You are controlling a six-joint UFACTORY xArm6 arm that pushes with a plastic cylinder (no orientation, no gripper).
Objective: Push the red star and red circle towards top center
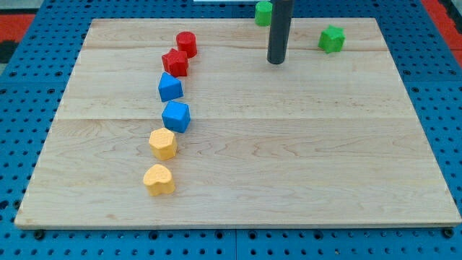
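My tip (276,62) sat near the board's (303,159) top center, well right of the red circle (187,43) and red star (175,63), which looked like they were touching. Green blocks (332,39) flanked the rod.

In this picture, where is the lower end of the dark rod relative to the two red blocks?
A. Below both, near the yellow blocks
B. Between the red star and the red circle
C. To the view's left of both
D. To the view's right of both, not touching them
D: my tip stands on the wooden board well to the view's right of the red circle block and the red star block, with bare wood between.
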